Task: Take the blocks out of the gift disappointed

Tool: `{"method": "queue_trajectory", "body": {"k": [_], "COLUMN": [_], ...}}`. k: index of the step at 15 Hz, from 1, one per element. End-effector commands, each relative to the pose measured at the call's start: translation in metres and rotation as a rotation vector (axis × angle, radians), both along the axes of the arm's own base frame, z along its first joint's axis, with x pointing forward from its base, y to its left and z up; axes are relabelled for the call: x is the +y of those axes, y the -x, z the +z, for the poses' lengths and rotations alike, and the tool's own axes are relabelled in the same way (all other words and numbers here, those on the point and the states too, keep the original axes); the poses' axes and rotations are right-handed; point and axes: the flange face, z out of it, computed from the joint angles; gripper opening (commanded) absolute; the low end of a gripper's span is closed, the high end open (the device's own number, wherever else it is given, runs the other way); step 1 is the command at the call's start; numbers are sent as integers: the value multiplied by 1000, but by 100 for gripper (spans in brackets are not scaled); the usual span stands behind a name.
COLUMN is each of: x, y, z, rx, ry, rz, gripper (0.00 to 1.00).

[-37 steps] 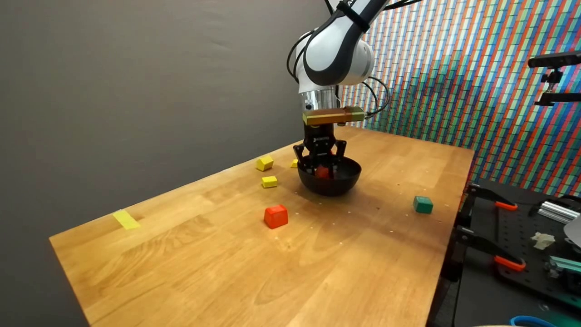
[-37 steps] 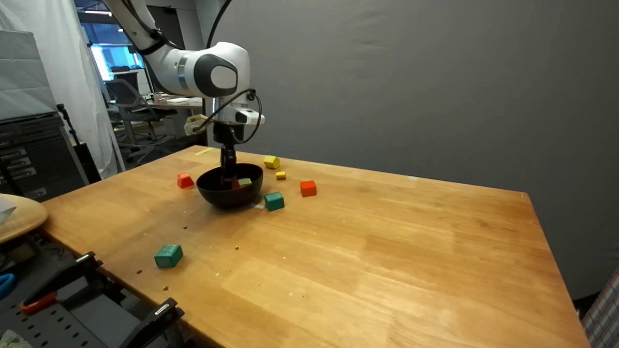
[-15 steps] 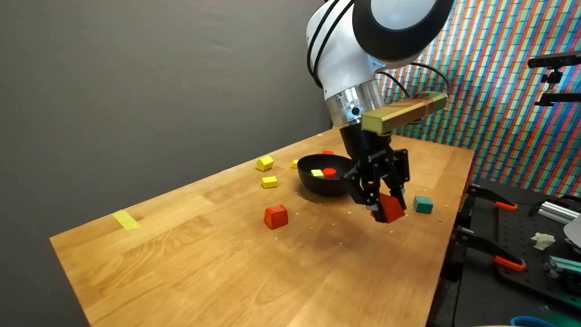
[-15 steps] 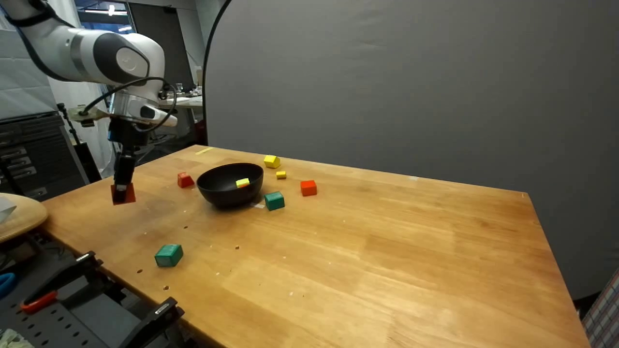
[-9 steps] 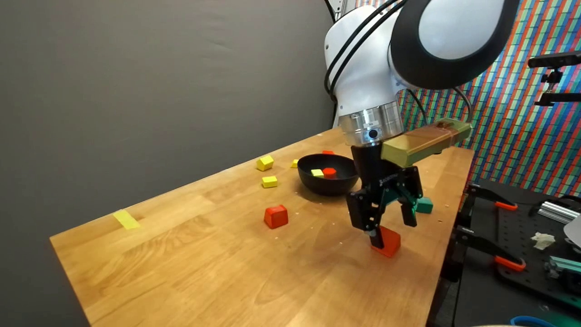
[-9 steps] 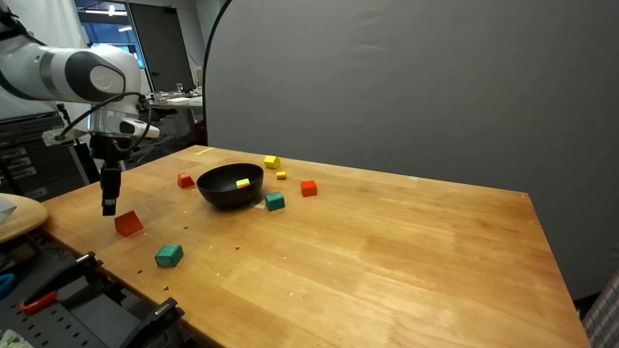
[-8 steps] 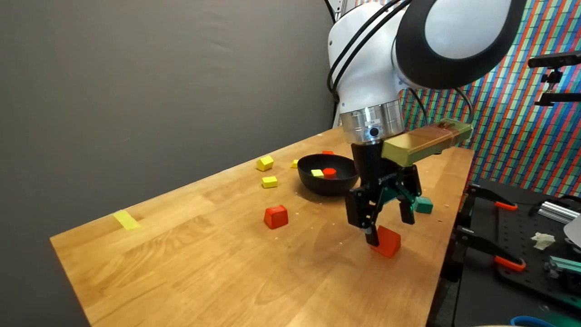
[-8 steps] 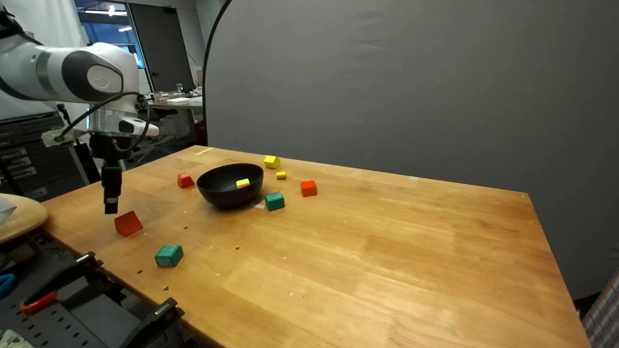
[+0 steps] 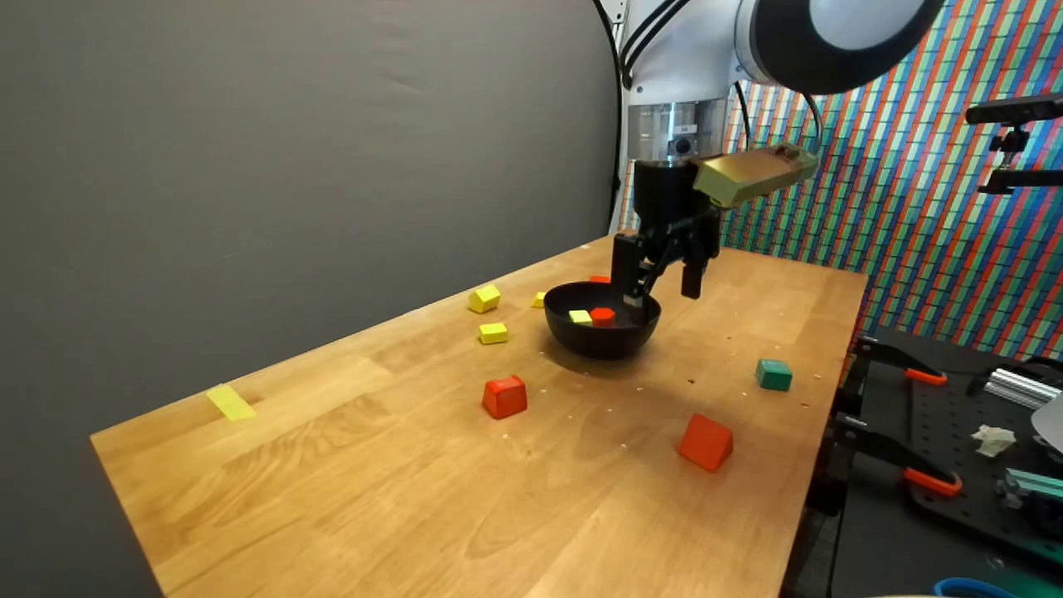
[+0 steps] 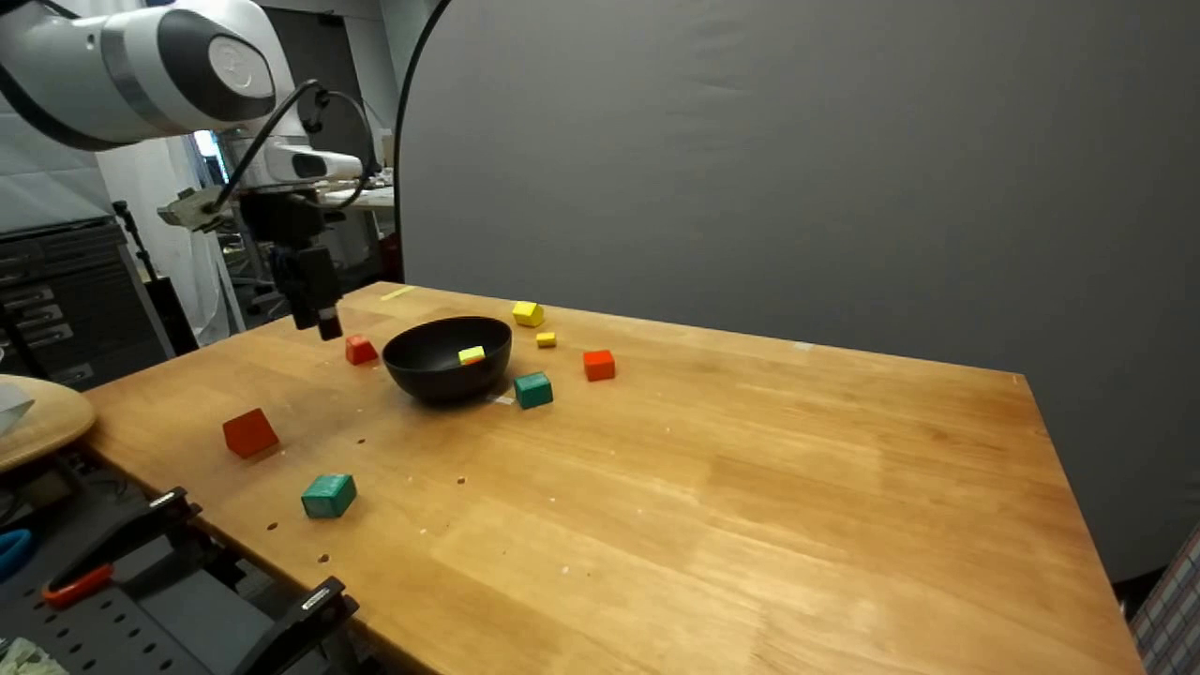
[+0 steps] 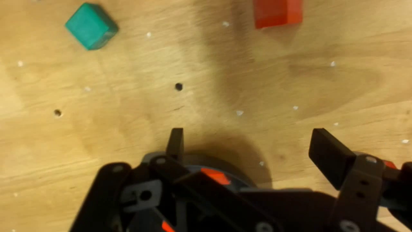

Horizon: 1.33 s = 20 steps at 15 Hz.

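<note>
Blocks [image 10: 472, 354] are clear of your pincer [image 9: 662, 295]: jaws spread wide, nothing held, near the black bowl [image 9: 602, 345]. In the bowl you've got a yellow block [image 9: 580, 317] and a red block [image 9: 603, 316]. Just beside the bowl, a green block [image 10: 532, 390]; well apart from it on the surface [image 9: 374, 498], a large red-orange block [image 9: 706, 443].

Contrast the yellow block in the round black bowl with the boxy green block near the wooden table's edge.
Place: the yellow block sits in the round black bowl; the boxy green block lies on the wooden table.
Size: yellow looks smaller than green in both exterior views.
Neighbours: a red block is close to yellow; green stands apart.
Shared: the fingers hold neither.
</note>
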Motion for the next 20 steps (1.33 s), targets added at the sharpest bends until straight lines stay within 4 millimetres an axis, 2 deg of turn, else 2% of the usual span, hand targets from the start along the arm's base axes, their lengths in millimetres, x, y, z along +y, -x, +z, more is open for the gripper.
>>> {"method": "queue_trajectory", "body": {"k": [1,4,5,6,7,10,12,20], "x": [-10,-21,-22,-20,-21,-22,-26,-43], "y": [-6,-20,-25,-32,-16,-26,-38,-89], "z": [6,6,5,5,4,2,-11,-34], "rx": [5,12,7,-24,8,-8,-60,-191], "ry": [4,-4,-22,-51,-13,-35,-46,-125], "rz": [13,19,-19,-128,-36,-98,-110,-208], "gripper": [100,100,100,100,100,100,100,100]}}
